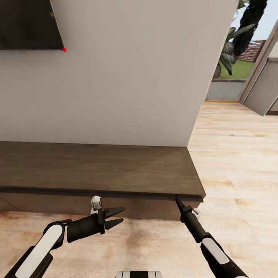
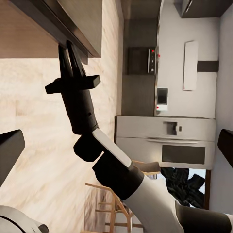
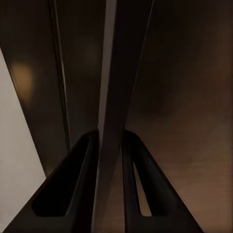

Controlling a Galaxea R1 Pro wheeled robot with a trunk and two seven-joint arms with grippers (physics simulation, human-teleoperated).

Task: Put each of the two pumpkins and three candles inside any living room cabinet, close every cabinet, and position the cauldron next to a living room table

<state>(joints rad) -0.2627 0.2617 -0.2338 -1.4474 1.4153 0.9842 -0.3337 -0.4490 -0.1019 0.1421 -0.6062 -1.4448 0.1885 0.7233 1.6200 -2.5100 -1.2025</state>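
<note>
The cabinet [image 1: 96,166] is a long, low, dark-brown unit against the wall, and its fronts look closed in the head view. My right gripper [image 1: 177,199] points at the top edge of the front near the cabinet's right end. In the right wrist view its fingers [image 3: 82,184] stand close together with a thin panel edge between them. The left wrist view shows the same gripper [image 2: 65,44] with its tips tucked under the cabinet's top lip. My left gripper [image 1: 122,214] hovers open over the floor just before the cabinet, holding nothing. The pumpkins, candles, cauldron and table are out of view.
A dark TV [image 1: 27,23] hangs on the wall above the cabinet. Pale wood floor [image 1: 239,162] runs past the cabinet's right end toward a glazed opening with plants [image 1: 235,46]. The left wrist view looks toward kitchen appliances [image 2: 165,141] and a wooden chair [image 2: 107,208].
</note>
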